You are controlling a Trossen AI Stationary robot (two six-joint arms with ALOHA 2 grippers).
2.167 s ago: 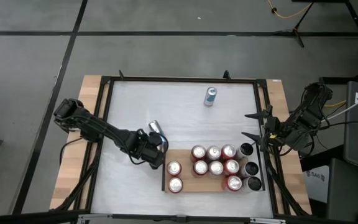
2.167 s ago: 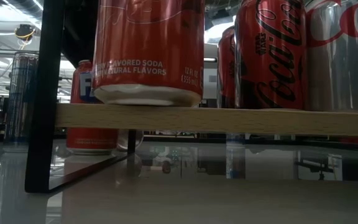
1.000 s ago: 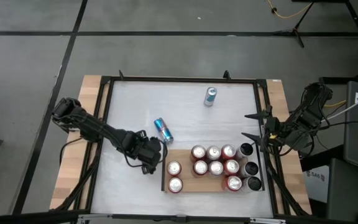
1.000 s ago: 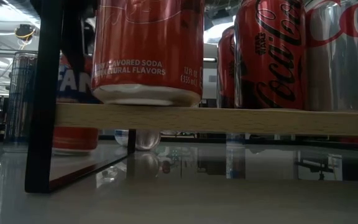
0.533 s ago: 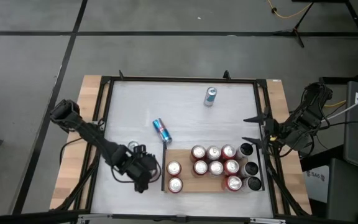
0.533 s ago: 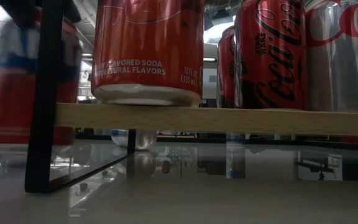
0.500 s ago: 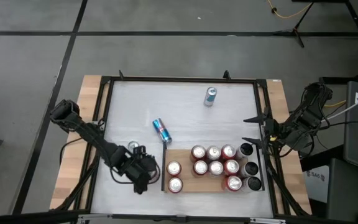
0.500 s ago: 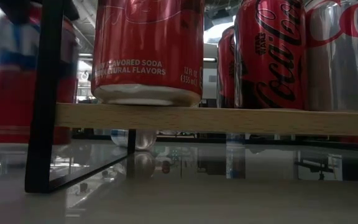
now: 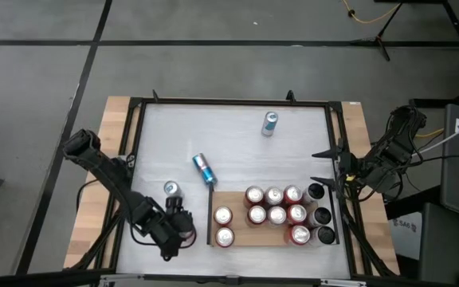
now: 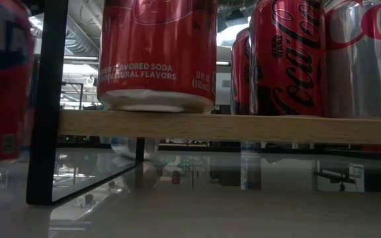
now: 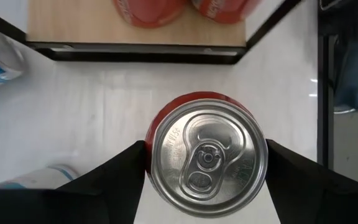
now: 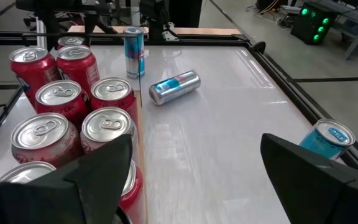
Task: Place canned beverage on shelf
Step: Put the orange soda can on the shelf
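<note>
The left gripper point(image 9: 175, 229) is pinching a red can point(image 11: 207, 152), one finger on each side of its body, top up. Over the last couple of seconds it has slid back along the white table from the blue can's side to a spot level with the two cans at the shelf's left end, and in the low view the red can point(image 10: 2, 86) now looms much closer.

Just behind the gripper stands a slim silver-topped can point(image 9: 170, 189). Ahead of it lies the shelf point(image 9: 239, 237), behind its black end rail point(image 9: 208, 219), with bare board beside the two nearest cans.

Farther off, the blue can point(image 9: 204, 169) now lies on its side, probably tipped in passing, and needs righting. Beyond it another blue can point(image 9: 270, 123) stands.

The right gripper point(image 9: 319, 162) waits spread past the shelf's far end.
</note>
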